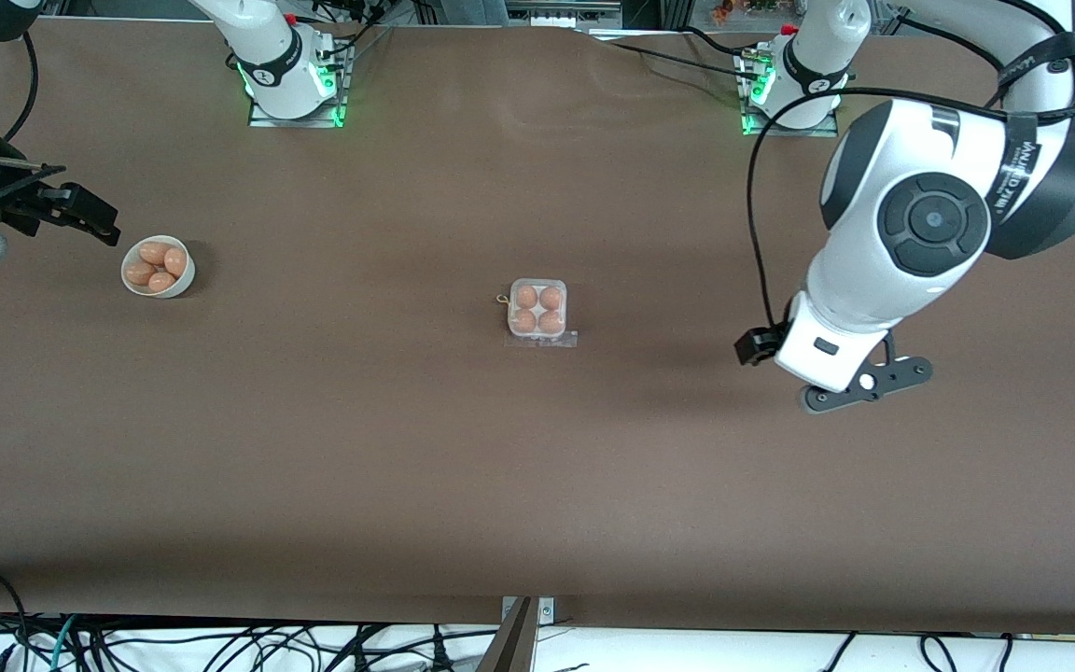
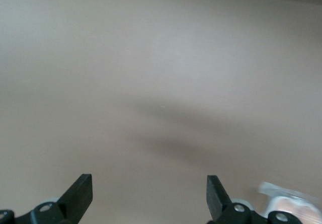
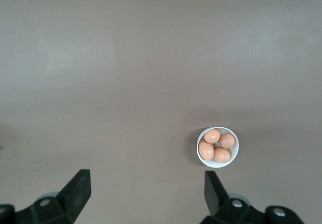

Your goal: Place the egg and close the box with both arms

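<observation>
Box: small square clear-plastic egg carton (image 1: 537,313) near the middle of the brown table (image 1: 537,467), its transparent lid down over the tray; one corner of it shows blurred in the left wrist view (image 2: 287,201)
Eggs in box: four orange-brown eggs (image 1: 537,309), one in each round cell, all cells filled
Bowl: round white bowl (image 1: 158,267) toward the right arm's end of the table, well apart from the carton, holding four more orange-brown eggs (image 3: 216,146)
Left gripper: black two-finger gripper (image 2: 149,191) up over bare table toward the left arm's end, well apart from the carton; fingers (image 2: 80,189) spread wide, released, nothing between them
Right gripper: black two-finger gripper (image 3: 147,189) up in the air just beside the bowl at the table's edge; fingers (image 3: 78,186) spread wide, released, gripping nothing
</observation>
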